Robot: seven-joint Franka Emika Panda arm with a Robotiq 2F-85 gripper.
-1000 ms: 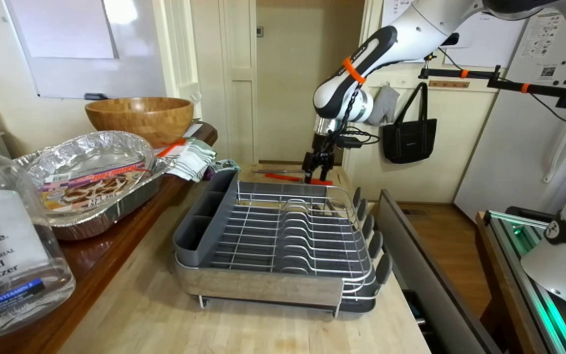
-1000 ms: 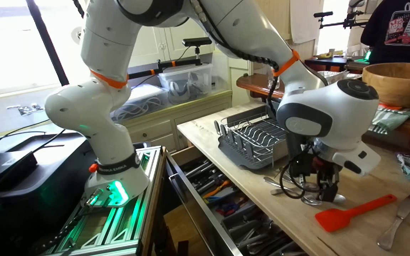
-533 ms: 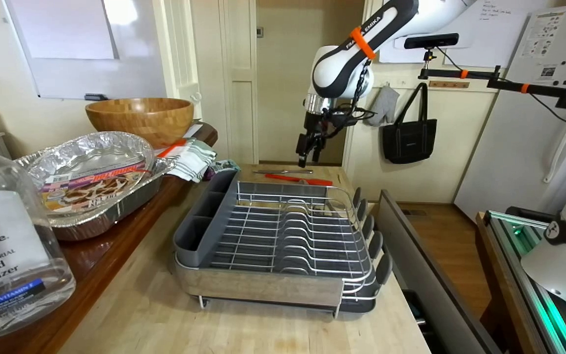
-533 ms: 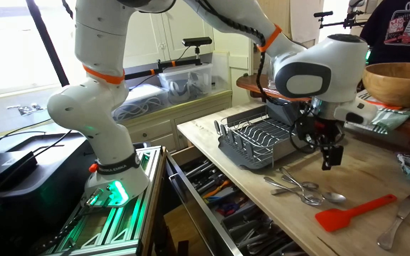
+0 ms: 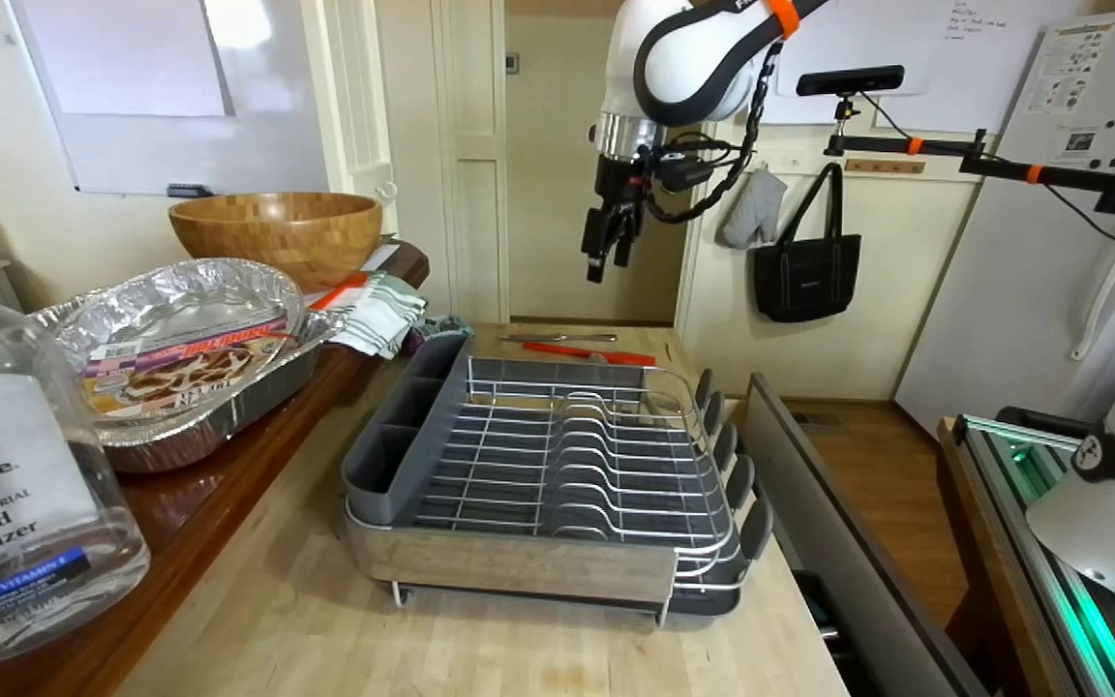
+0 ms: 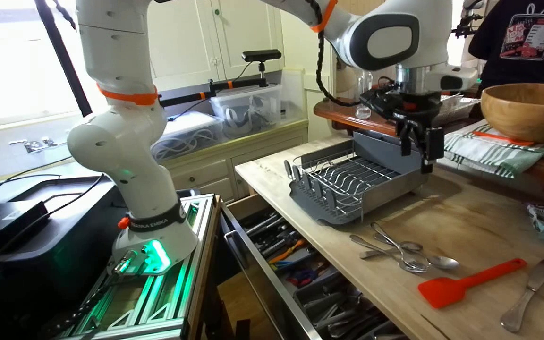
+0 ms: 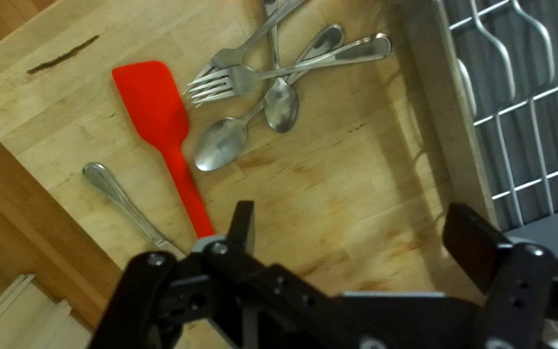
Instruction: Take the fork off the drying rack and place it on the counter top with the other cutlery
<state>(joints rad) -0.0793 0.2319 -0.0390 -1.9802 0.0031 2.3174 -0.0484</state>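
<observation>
Two silver forks lie crossed on the tan wooden counter top (image 7: 317,169). The upper fork (image 7: 242,80) rests over spoons, and the lower fork (image 7: 230,57) is partly beneath it. The cutlery shows in an exterior view, with a fork (image 6: 411,265) and a spoon (image 6: 444,262). The silver wire drying rack (image 5: 519,561) with grey tray stands beside the cutlery; it also shows in the wrist view (image 7: 453,116). My gripper (image 7: 351,213) is open with nothing between its fingers. It hangs high above the counter near the rack's end, in both exterior views (image 5: 609,263) (image 6: 416,159).
A red spatula (image 7: 153,104) and a knife (image 7: 119,194) lie beside the cutlery. An open drawer (image 6: 338,307) of utensils is along the counter edge. A foil tray (image 5: 199,426), wooden bowl (image 5: 277,232) and sanitizer bottle (image 5: 25,503) stand on the raised ledge.
My gripper has risen from low over the cutlery and shifted toward the rack's end. The forks and spoons it hid now show, lying still on the counter.
</observation>
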